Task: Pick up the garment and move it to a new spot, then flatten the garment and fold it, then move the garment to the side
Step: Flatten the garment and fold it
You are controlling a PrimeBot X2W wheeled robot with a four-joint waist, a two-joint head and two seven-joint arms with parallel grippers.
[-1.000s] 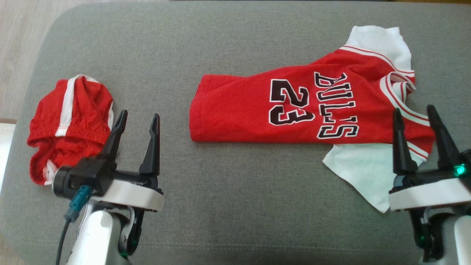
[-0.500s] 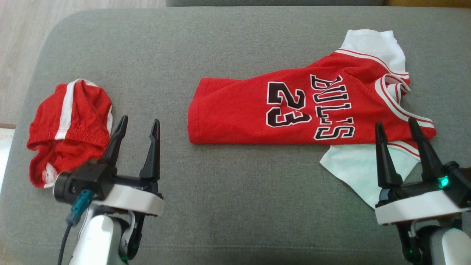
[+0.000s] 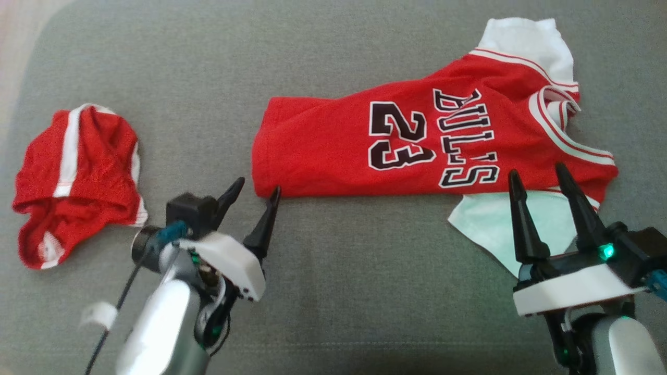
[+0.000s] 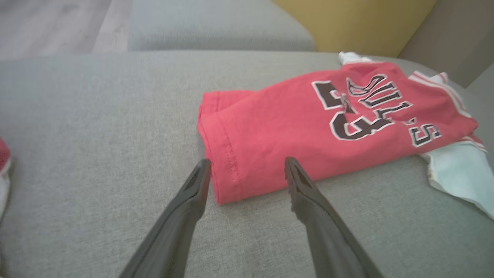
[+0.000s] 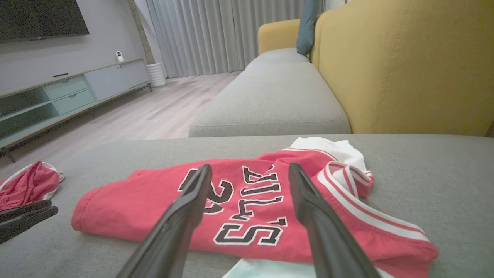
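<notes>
Toward the right edge of the cushion [image 3: 333,291], jersey [image 3: 323,151] runs left-to-right; left gripper [image 3: 258,185], fingers spread, lines up on its near hem corner, right gripper [image 3: 538,169] spread too by the sleeve.

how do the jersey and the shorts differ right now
The jersey lies spread out lengthwise, while the shorts are bunched in a heap. The jersey carries black 23 and BULLS lettering; the shorts are plain red with a white side stripe. The jersey covers more of the cushion than the shorts, and white cloth pokes out from under it. Both are red with white trim and lie on the same grey cushion.
</notes>
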